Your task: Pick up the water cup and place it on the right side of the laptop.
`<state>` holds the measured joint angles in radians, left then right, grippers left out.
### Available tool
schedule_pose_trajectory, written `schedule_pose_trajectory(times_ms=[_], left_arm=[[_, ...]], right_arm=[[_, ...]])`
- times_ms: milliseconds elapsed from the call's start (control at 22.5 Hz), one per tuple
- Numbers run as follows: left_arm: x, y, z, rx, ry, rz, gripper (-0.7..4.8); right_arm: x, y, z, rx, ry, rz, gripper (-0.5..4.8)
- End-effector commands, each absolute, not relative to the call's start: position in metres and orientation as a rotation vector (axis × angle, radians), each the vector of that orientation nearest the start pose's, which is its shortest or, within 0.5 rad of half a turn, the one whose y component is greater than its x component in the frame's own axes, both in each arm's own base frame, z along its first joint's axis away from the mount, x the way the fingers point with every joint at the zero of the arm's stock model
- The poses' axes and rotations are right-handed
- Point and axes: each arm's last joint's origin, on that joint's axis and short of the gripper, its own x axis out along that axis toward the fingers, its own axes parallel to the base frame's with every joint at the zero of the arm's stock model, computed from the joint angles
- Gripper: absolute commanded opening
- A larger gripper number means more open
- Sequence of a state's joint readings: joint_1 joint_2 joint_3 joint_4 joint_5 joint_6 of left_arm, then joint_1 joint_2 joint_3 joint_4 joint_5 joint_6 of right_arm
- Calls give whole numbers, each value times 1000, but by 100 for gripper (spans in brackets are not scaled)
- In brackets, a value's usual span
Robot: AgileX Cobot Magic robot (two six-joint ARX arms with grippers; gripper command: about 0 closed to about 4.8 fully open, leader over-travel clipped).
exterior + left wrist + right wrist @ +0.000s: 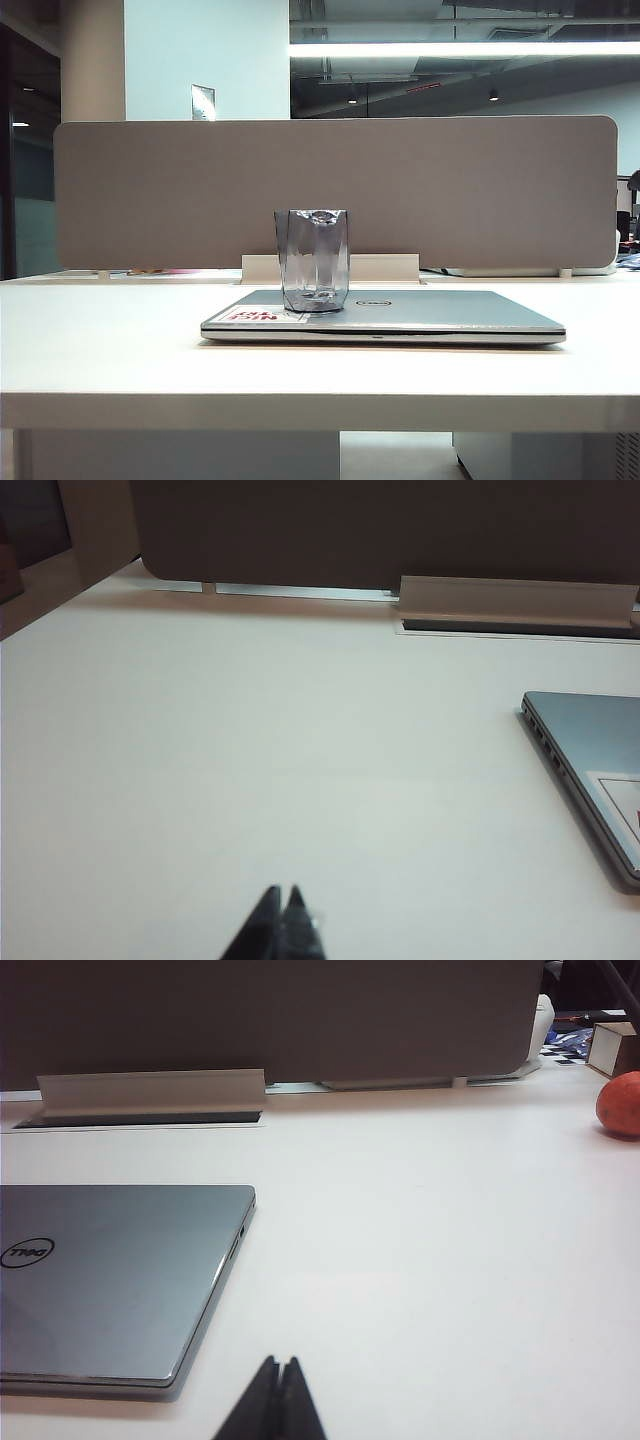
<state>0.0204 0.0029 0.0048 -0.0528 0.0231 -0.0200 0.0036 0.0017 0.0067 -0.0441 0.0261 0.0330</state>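
On the left of the white desk (pixel 100 340), the left gripper (pixel 281 893) hovered low over bare surface, its two dark fingertips pressed together with nothing between them. The laptop's sticker-bearing corner lay well off to its side in the left wrist view.

At the middle of the desk, the closed silver-grey laptop (pixel 400 315) lay flat, its oval logo mid-lid and a white-and-red sticker (pixel 262 316) on its near left corner. The water cup (pixel 312 258), a grey-blue tinted tumbler with faceted sides, stood upright on the left part of the lid, its thick base just behind the sticker and left of the logo. Behind the laptop a white cable tray flap (pixel 330 268) stood against the grey desk divider (pixel 200 190).

On the right, the right gripper (pixel 276 1366) hung above the desk beside the laptop's right edge, its fingertips also closed tight and holding nothing. Far to that side an orange round object (pixel 620 1105) rested near the desk's back edge.
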Motion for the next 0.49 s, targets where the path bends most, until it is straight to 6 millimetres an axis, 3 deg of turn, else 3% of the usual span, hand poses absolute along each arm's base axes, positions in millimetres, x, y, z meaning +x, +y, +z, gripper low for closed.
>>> schedule_pose_trajectory(times_ms=[44,178,489], left_arm=[[97,1,162,11,41,-4,-3],[97,2,162,178,43,17,-3],[97,2,162,179,42,13,-3]], right_arm=[[98,0,160,29,35,-26,-5],[98,0,160,29,35,-26,-5],[98,0,160,29,33,-19,-6]])
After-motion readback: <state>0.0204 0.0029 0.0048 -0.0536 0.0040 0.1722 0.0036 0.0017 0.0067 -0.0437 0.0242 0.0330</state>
